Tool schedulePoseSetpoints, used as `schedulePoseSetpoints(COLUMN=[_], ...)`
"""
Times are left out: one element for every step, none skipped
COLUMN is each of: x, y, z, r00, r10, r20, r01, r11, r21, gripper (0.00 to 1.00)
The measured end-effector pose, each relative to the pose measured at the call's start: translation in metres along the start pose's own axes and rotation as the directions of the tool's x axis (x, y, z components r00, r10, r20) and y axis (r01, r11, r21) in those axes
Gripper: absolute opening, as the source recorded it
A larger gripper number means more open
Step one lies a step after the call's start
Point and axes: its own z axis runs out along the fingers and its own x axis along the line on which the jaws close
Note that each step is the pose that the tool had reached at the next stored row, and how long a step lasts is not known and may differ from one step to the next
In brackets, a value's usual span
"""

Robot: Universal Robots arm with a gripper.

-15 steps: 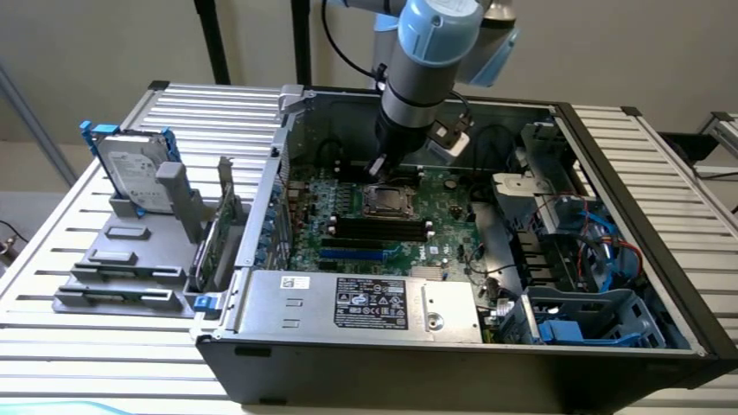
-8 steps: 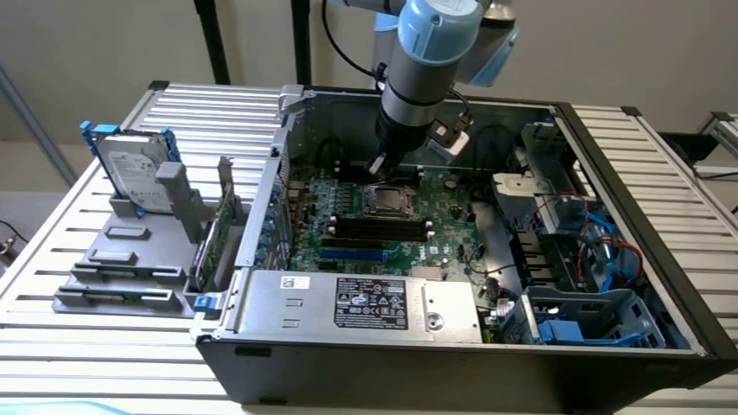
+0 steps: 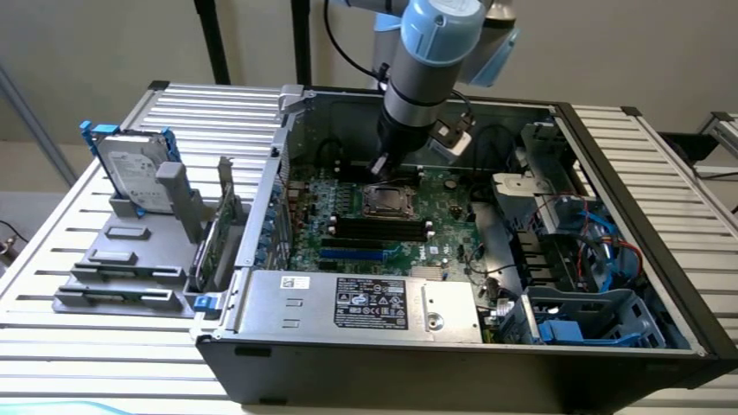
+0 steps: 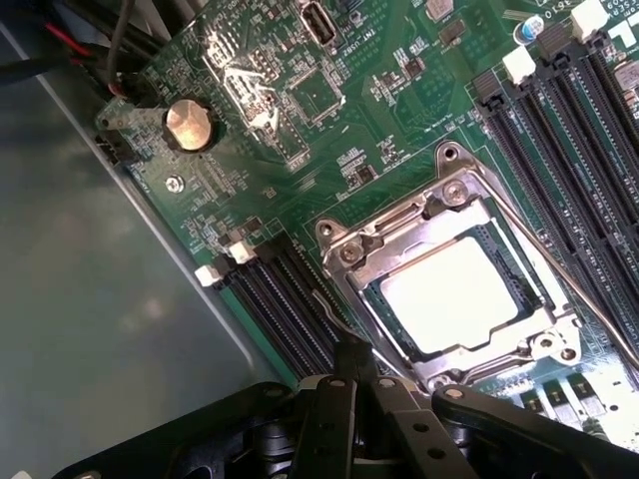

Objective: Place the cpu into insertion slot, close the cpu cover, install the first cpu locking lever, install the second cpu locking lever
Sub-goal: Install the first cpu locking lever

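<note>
The cpu (image 4: 454, 294), a pale square chip, lies in the insertion slot (image 3: 386, 201) in the middle of the green motherboard (image 4: 300, 100). The silvery cpu cover (image 4: 394, 232) is down around it, framing the chip. One thin metal locking lever (image 4: 559, 274) runs along the socket's side next to the memory slots. The end of another lever (image 4: 327, 304) pokes out by the socket corner, right in front of my gripper (image 4: 351, 361). The black fingers are shut with nothing between them. In the exterior view the gripper (image 3: 378, 167) hangs just behind the socket.
Long black memory slots (image 4: 285, 299) flank the socket on both sides. A coin battery (image 4: 189, 125) sits on the board. The grey labelled box (image 3: 369, 303) fills the case front, a drive cage (image 3: 588, 320) with cables stands at the exterior view's right, and a hard drive (image 3: 133, 173) stands outside at the left.
</note>
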Motion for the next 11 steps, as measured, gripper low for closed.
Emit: schedulePoseSetpoints(x=[0.0002, 0.0005, 0.0007, 0.0009, 0.0010, 0.0012, 0.0013, 0.0014, 0.0015, 0.0016, 0.0017], y=[0.0005, 0.0010, 0.0014, 0.0018, 0.0022, 0.0026, 0.0029, 0.0033, 0.0036, 0.0039, 0.0042], z=[0.0002, 0.0004, 0.0007, 0.0010, 0.0012, 0.0015, 0.0018, 0.0020, 0.0023, 0.0026, 0.0029], r00=[1.0000, 1.0000, 1.0000, 1.0000, 1.0000, 1.0000, 1.0000, 1.0000, 1.0000, 1.0000, 1.0000], r10=[0.000, 0.000, 0.000, 0.000, 0.000, 0.000, 0.000, 0.000, 0.000, 0.000, 0.000], r20=[-0.0001, -0.0001, -0.0001, -0.0002, -0.0001, -0.0001, -0.0001, -0.0001, -0.0001, -0.0001, -0.0001], r01=[0.000, 0.000, 0.000, 0.000, 0.000, 0.000, 0.000, 0.000, 0.000, 0.000, 0.000], r11=[1.0000, 1.0000, 1.0000, 1.0000, 1.0000, 1.0000, 1.0000, 1.0000, 1.0000, 1.0000, 1.0000], r21=[0.0000, 0.0001, 0.0000, 0.0000, 0.0000, 0.0000, 0.0000, 0.0000, 0.0000, 0.0000, 0.0000], gripper=[0.11, 0.11, 0.11, 0.11, 0.11, 0.11, 0.11, 0.11, 0.11, 0.11, 0.11])
